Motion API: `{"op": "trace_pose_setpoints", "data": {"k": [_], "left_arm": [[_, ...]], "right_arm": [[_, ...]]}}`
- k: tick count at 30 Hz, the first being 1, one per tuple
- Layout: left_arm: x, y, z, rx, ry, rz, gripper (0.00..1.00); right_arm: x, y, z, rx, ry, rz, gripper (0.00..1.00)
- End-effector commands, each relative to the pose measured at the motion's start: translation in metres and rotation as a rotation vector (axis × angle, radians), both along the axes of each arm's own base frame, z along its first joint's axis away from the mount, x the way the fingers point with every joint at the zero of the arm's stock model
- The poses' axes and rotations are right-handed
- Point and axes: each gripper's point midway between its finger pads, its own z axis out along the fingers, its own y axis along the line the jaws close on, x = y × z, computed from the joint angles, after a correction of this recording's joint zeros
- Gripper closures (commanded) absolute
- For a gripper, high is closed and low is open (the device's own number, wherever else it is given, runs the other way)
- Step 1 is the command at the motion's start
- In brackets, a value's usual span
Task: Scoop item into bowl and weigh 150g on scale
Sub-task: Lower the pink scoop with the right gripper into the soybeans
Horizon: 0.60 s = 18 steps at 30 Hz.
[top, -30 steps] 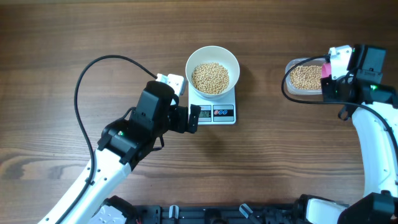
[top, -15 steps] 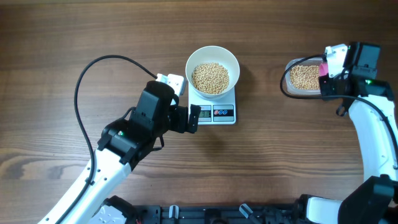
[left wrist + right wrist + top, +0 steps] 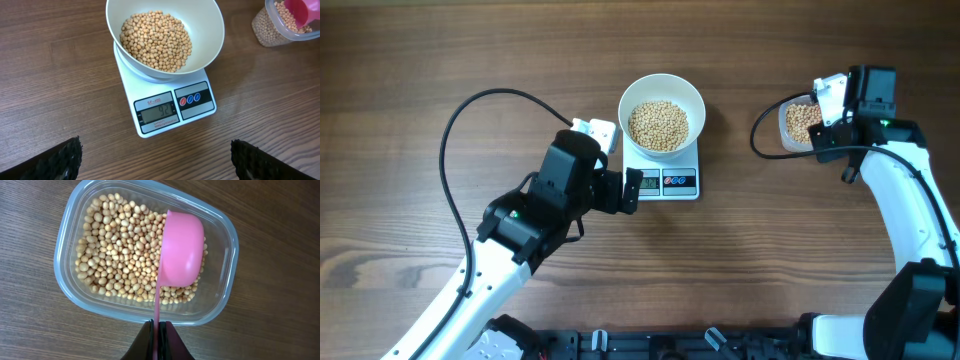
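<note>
bowl (image 3: 661,85): white, on scale (image 3: 680,182), centre of table (image 3: 420,60), part full of beans (image 3: 658,125). tub (image 3: 222,270): clear, at 3 o'clock of scale, well apart, holds more beans. scoop (image 3: 181,250): pink, over tub's beans, handle clamped in right pincer (image 3: 158,327). left pincer (image 3: 157,160): fingers wide apart, empty, at 7 o'clock of scale.

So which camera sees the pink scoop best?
Right wrist: the whole pink scoop shows over the beans in the clear tub. Left wrist catches only its edge at the corner; overhead, the right arm hides it.
</note>
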Motion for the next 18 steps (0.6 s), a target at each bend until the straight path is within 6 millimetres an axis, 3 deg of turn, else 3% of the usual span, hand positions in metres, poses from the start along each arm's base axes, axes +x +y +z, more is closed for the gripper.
{"op": "trace_pose_setpoints", "data": {"k": [1,10,18], "left_arm": [[0.001,-0.004,0.003,-0.007,0.0,-0.011,0.0],[0.001,-0.004,0.003,-0.007,0.0,-0.011,0.0],[0.001,-0.004,0.003,-0.007,-0.001,-0.011,0.0]], "right_arm": [[0.002,0.009,-0.005,0.032,0.017,0.032,0.96],[-0.003,0.05,-0.01,0.246,0.037,0.134,0.96],[-0.007,0.053,-0.011,0.319,0.043,0.047,0.96]]}}
